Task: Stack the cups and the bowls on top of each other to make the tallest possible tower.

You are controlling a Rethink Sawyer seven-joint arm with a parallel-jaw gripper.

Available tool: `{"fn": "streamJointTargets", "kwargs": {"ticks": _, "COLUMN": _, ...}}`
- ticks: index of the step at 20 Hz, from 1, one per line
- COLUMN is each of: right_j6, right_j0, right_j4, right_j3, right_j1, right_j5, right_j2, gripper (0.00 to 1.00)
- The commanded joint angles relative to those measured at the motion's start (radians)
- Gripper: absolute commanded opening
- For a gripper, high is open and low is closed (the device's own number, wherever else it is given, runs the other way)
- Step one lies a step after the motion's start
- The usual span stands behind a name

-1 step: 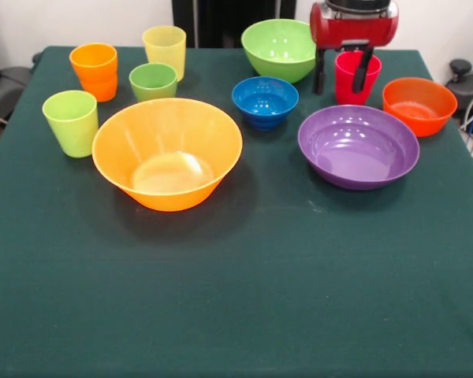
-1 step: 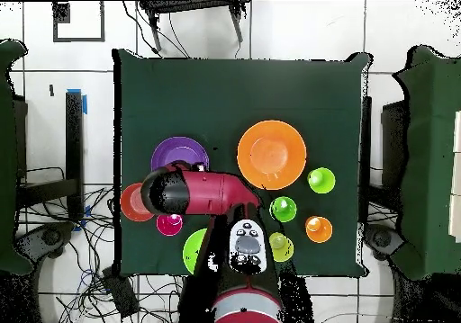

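End effector: the end effector (image 1: 344, 75) hangs over the red-pink cup (image 1: 355, 77) at the far right of the table (image 1: 236, 299); one dark finger (image 1: 366, 69) hangs in front of the cup and the other stands outside its left wall, so the jaws are spread apart; I cannot tell whether they touch it.
Red-pink cup: upright on the table, between the light green bowl (image 1: 280, 49) and the red-orange bowl (image 1: 418, 105).
Purple bowl: the purple bowl (image 1: 358, 146) rests in front of the red-pink cup, just beside the red-orange one.
Blue bowl: the small blue bowl (image 1: 265, 101) stands near the middle, in front of the light green bowl.
Orange bowl: the big orange bowl (image 1: 167, 153) sits alone left of centre, mouth up, nothing in it.
Other cups: clustered at the far left, the nested pair of orange cups (image 1: 94, 71), pale yellow cup (image 1: 165, 50), green cup (image 1: 153, 81) and lime green cup (image 1: 71, 122), all upright and apart.
Tower: only the two orange cups are stacked, one inside the other; every other piece stands alone on the table.
Overhead: the arm (image 2: 203, 192) covers the blue bowl.
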Motion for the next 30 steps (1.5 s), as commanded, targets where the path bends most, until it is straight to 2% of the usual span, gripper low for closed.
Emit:
{"fn": "streamJointTargets", "kwargs": {"ticks": 1, "right_j6": 0.037, "right_j0": -0.025, "right_j4": -0.086, "right_j3": -0.097, "right_j1": 0.072, "right_j5": 0.02, "right_j2": 0.016, "gripper": 1.0}}
{"fn": "streamJointTargets", "kwargs": {"ticks": 5, "right_j6": 0.048, "right_j0": -0.01, "right_j4": -0.108, "right_j3": -0.131, "right_j1": 0.1, "right_j5": -0.001, "right_j2": -0.016, "gripper": 1.0}}
{"fn": "streamJointTargets", "kwargs": {"ticks": 8, "right_j6": 0.037, "right_j0": -0.026, "right_j4": -0.131, "right_j3": -0.155, "right_j1": 0.134, "right_j5": -0.025, "right_j2": -0.018, "gripper": 1.0}}
{"fn": "streamJointTargets", "kwargs": {"ticks": 14, "right_j6": 0.026, "right_j0": -0.027, "right_j4": -0.175, "right_j3": -0.183, "right_j1": 0.136, "right_j5": -0.011, "right_j2": -0.057, "gripper": 1.0}}
{"fn": "streamJointTargets", "kwargs": {"ticks": 17, "right_j6": 0.029, "right_j0": -0.039, "right_j4": -0.194, "right_j3": -0.195, "right_j1": 0.162, "right_j5": -0.029, "right_j2": -0.056, "gripper": 1.0}}
{"fn": "streamJointTargets", "kwargs": {"ticks": 30, "right_j6": 0.1, "right_j0": -0.02, "right_j4": -0.238, "right_j3": -0.237, "right_j1": 0.292, "right_j5": -0.208, "right_j2": -0.135, "gripper": 1.0}}
